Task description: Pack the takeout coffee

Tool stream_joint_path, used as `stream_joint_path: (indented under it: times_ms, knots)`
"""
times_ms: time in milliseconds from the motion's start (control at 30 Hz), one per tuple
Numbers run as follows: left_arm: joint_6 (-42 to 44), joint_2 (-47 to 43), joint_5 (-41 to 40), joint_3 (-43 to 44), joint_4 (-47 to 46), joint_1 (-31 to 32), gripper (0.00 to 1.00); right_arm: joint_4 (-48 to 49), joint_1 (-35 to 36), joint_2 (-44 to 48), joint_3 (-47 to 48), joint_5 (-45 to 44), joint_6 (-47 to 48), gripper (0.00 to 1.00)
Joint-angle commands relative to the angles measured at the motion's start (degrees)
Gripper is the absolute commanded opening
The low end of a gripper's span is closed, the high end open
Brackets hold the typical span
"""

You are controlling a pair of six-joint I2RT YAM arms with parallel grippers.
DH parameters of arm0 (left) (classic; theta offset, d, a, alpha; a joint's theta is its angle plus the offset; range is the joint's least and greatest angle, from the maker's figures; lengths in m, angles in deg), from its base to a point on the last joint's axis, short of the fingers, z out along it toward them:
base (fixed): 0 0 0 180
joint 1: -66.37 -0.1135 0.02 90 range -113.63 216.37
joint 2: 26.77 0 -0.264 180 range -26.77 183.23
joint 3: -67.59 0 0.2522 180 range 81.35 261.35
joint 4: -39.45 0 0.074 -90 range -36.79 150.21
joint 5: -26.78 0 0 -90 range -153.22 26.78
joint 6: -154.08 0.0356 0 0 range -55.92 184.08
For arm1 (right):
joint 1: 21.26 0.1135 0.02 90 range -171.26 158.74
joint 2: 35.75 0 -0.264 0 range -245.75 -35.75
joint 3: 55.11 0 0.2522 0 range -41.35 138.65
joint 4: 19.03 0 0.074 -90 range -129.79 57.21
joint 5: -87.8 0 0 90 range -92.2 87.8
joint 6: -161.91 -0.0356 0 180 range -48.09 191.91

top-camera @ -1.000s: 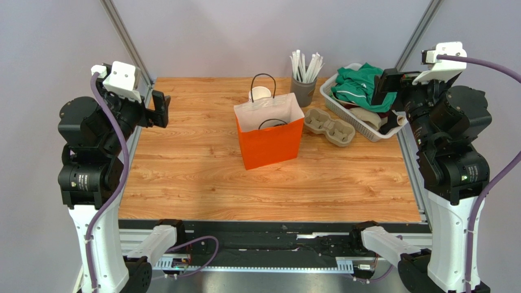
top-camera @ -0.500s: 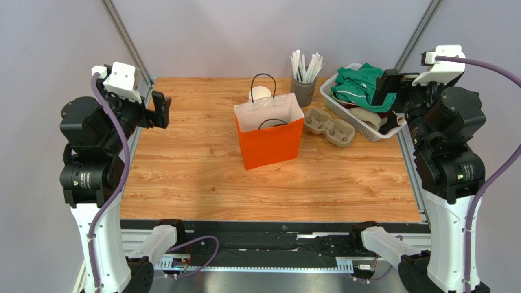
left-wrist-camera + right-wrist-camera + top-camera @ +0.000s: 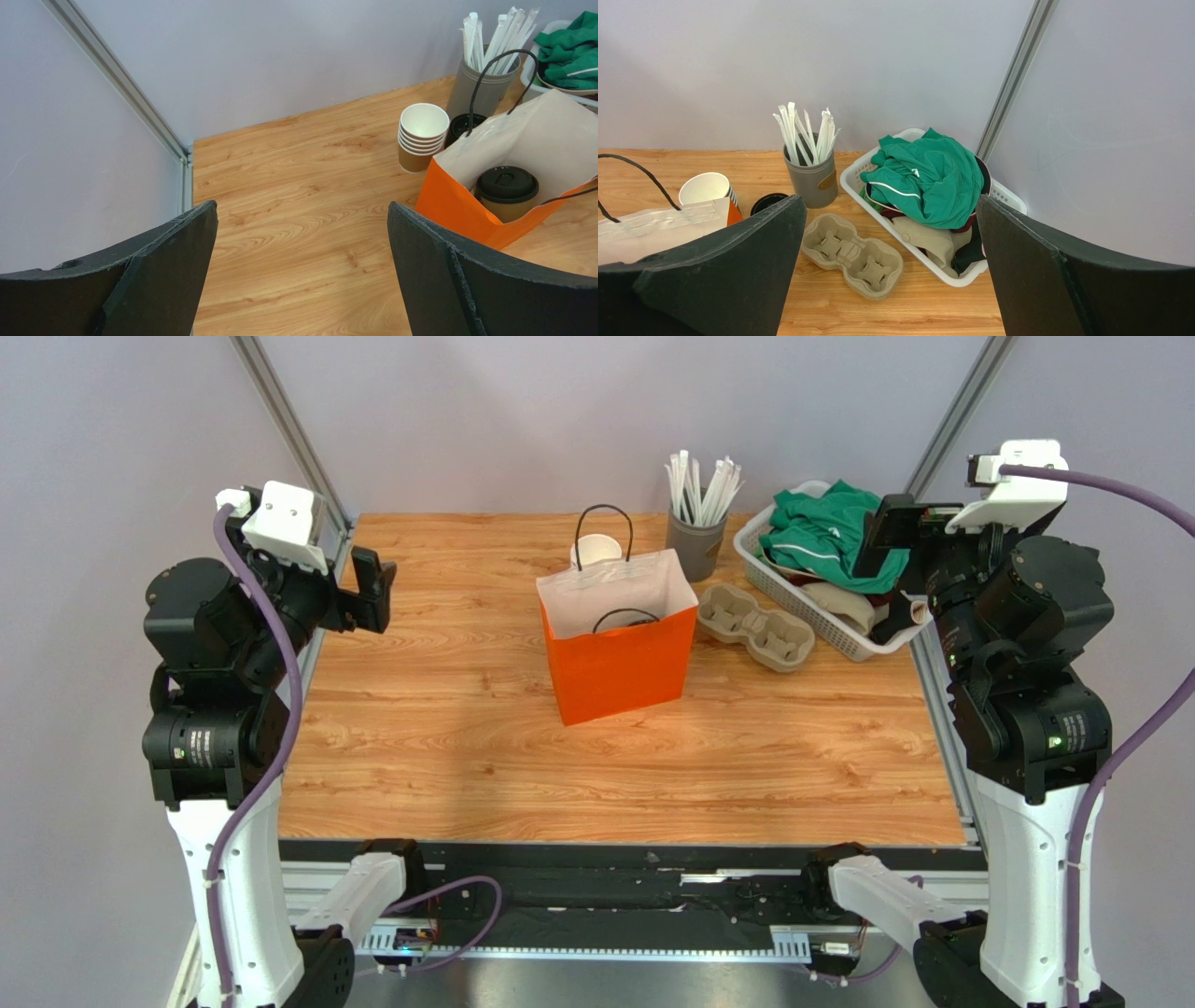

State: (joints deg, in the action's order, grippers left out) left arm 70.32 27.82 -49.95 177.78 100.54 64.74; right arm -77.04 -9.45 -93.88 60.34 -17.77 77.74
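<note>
Grey walls are enclosing a wooden worktop, and 2 arms are standing at its near edge. The left gripper is hovering over the left edge with its jaws spread wide, grasping nothing. The right gripper is hanging above the white basket at the far right corner, equally spread and empty. An orange bag is standing open mid-worktop. A pulp carrier is lying between bag and basket. A grey straw holder is standing by the far edge. Lidless cups are sitting stacked just behind the bag. The takeout coffee is sitting upright inside the bag. What looks like a stack of black lids is resting beside the cups.
</note>
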Motion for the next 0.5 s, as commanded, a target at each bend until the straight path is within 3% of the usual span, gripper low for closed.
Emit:
stream_joint_path:
  times_ms: [0,467]
  knots:
    - [-1.23,-0.45,1.13,-0.53,-1.54,-0.57,0.99,2.41,-0.12,0.3,-0.53,-0.95,-0.46,0.99]
    - [-1.41,-0.53,1.57,-0.97,-1.72,-1.01,0.99,2.24,-0.21,0.56,-0.79,-0.51,-0.46,0.99]
